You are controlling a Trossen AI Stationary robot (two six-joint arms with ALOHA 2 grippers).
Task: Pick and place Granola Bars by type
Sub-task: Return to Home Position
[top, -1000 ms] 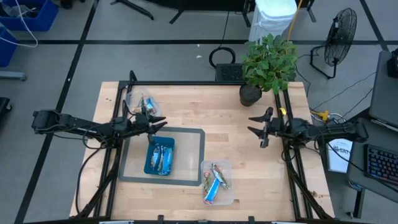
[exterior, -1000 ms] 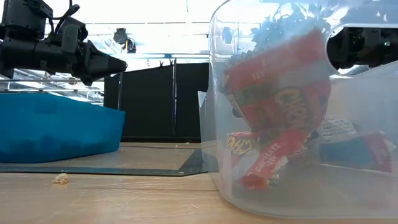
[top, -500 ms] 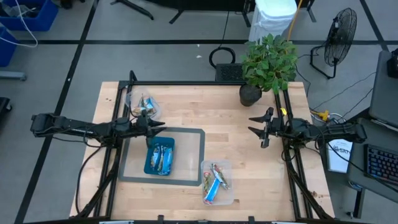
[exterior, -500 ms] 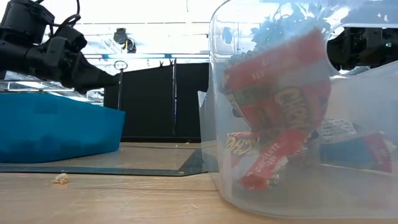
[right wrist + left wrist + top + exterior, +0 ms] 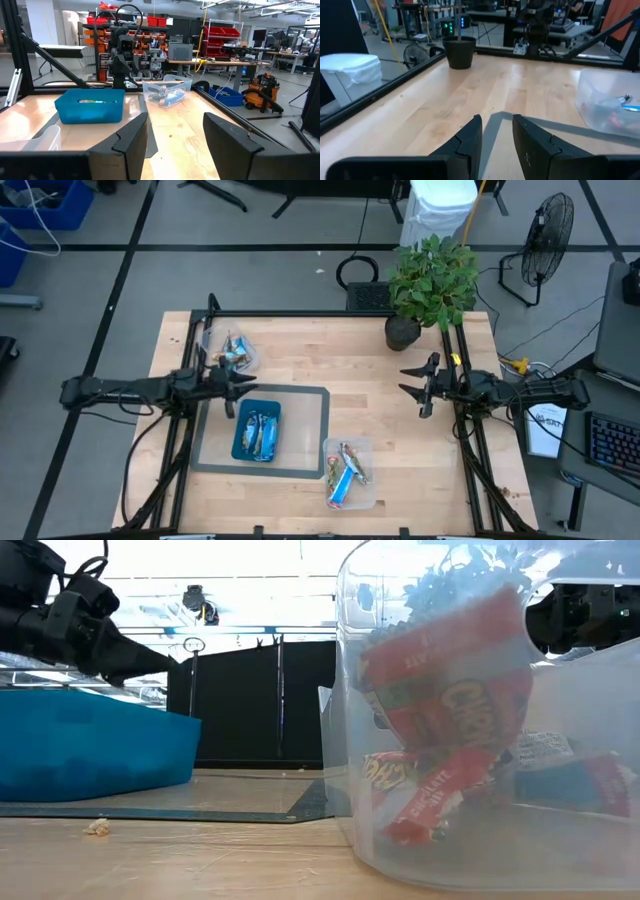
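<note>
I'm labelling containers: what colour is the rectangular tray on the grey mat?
Teal-blue; the tray shows best in the right wrist view.

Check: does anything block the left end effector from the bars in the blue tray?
Nothing visible does. The left end effector hangs beside the open blue tray, and the bars inside lie uncovered.

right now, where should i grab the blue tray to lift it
Take the blue tray by the rim of a side wall, coming straight down, one finger inside and one outside. It sits flat with its top open, and the granola bars lie along its middle, leaving the walls free. The left gripper is nearest.
</note>
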